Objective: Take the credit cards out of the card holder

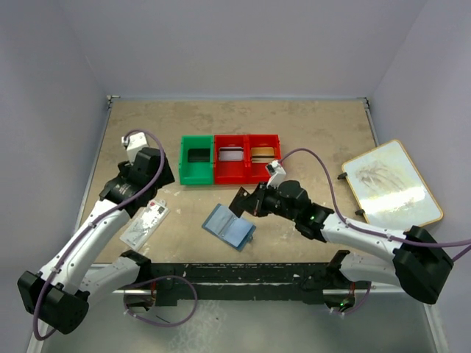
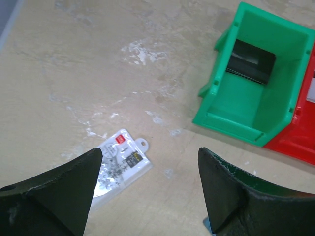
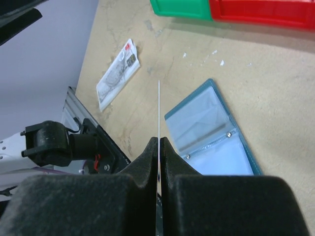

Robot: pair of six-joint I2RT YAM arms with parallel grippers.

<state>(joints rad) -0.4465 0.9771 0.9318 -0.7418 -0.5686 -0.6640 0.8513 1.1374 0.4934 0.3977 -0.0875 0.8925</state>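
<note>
My right gripper [image 3: 158,143] has its fingers pressed together on a thin card [image 3: 158,105], whose dark face shows from above. It is held over the bench [image 1: 316,125], just beside the far side of the card holder [image 1: 228,226]. The card holder lies open, pale blue inside up, near the middle of the near edge. My left gripper [image 2: 149,153] hangs toward the left edge with fingers spread and nothing between them, above the white packet [image 2: 118,162]. Three bins stand in a row mid-bench, toward the far edge: the green bin [image 1: 193,176] holds a dark card [image 1: 199,154], the middle red bin [image 1: 229,176] a silver-grey card [image 1: 231,154], the right red bin [image 1: 254,171] a gold card [image 1: 261,153]. A framed board [image 1: 390,184] lies by the right edge
</note>
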